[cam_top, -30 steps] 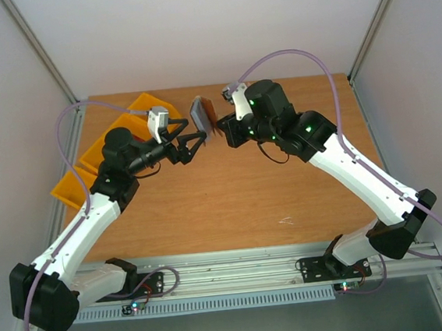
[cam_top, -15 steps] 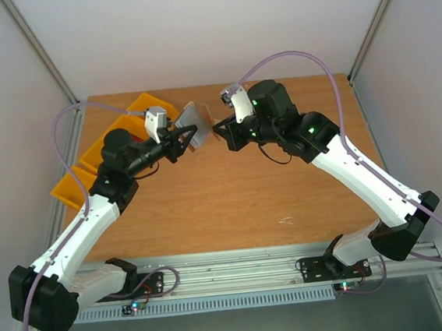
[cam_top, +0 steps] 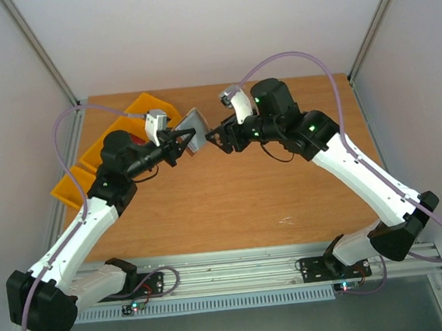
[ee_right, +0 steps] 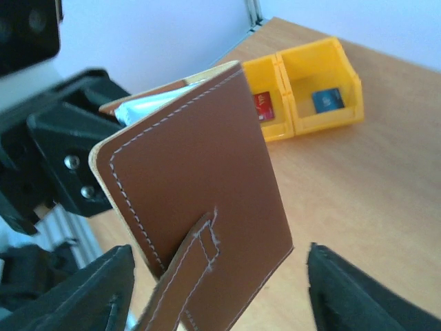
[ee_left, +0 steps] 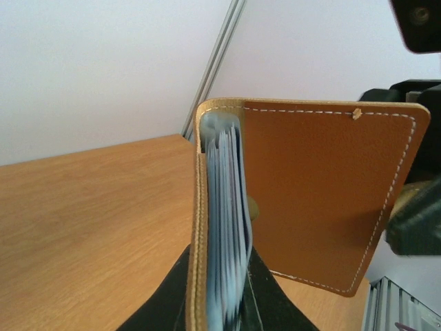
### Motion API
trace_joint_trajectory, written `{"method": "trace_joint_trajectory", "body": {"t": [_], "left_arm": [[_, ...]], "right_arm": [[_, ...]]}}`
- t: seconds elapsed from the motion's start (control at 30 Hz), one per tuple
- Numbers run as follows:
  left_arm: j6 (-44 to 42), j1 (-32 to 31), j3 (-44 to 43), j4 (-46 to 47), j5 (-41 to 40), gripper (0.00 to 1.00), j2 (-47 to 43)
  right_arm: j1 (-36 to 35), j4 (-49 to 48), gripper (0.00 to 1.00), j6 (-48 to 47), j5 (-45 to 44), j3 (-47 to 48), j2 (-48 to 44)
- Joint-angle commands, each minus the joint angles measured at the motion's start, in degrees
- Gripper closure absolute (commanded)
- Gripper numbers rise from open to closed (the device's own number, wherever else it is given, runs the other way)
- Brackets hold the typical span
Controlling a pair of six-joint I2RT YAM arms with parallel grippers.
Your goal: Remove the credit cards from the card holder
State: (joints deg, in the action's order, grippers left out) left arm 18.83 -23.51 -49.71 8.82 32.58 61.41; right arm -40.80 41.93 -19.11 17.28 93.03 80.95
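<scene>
the left tool [cam_top: 181, 142] pinches the card holder [cam_top: 192, 127] and holds it up off the surface [cam_top: 232, 203], just right of the yellow bins [cam_top: 147, 108]. in the left wrist view its dark fingers [ee_left: 180, 296] press on either side of one leaf, whose grey-blue pockets show edge-on. the other brown leaf stands open. the right tool [cam_top: 219, 134] sits farther from the bins, beyond the holder, fingers [ee_right: 83, 289] spread wide and clear of the brown outer face and clasp tab [ee_right: 182, 276]. a red card [ee_right: 264, 105] lies in one bin.
</scene>
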Motion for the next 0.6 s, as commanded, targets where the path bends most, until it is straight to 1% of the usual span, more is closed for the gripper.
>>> {"method": "trace_joint_trajectory", "body": {"t": [0.0, 0.13, 0.17, 0.2, 0.23, 0.3, 0.43, 0.47, 0.5, 0.53, 0.57], "left_arm": [[1.5, -0.22, -1.29, 0.62, 0.27, 1.0, -0.87], [1.87, -0.25, -1.7, 0.76, 0.29, 1.0, -0.77], [1.82, -0.22, -1.66, 0.75, 0.64, 1.0, -0.85], [1.89, -0.23, -1.62, 0.83, 1.01, 1.0, -0.89], [1.91, -0.22, -1.49, 0.79, 1.27, 1.0, -0.93], [1.99, -0.23, -1.28, 0.84, 1.55, 1.0, -1.1], [2.09, -0.27, -1.01, 1.64, 2.61, 1.0, -1.12], [2.09, -0.25, -0.93, 1.92, 3.08, 0.99, -1.19], [2.13, -0.23, -0.88, 2.19, 3.4, 0.96, -1.2], [2.3, -0.23, -0.76, 2.52, 3.67, 0.88, -1.27], [2.66, -0.22, -0.67, 2.86, 3.9, 0.77, -1.38]], "right_arm": [[-3.52, -3.0, 0.2, -3.26, -2.98, 1.19, 2.56], [-5.8, -3.34, 0.19, -5.26, -10.43, 1.15, 4.84], [-5.87, -2.67, 0.24, -5.16, -13.97, 0.8, 5.74], [-5.87, -2.49, 0.29, -4.96, -15.35, 0.57, 5.87], [-5.87, -2.52, 0.36, -4.64, -16.7, 0.31, 5.81], [-5.87, -2.91, 0.54, -3.56, -20.36, -0.48, 5.36], [-5.28, -2.47, 0.92, -1.92, -24.34, -1.01, 4.64], [-4.83, -2.13, 0.97, -1.32, -24.12, -1.08, 4.43], [-4.02, -1.9, 0.99, -0.56, -22.9, -1.22, 4.12], [-3.13, -2.04, 0.99, 0.14, -20.5, -1.5, 3.56], [-1.89, -2.73, 0.99, 0.81, -16.92, -2.17, 2.81]]}}
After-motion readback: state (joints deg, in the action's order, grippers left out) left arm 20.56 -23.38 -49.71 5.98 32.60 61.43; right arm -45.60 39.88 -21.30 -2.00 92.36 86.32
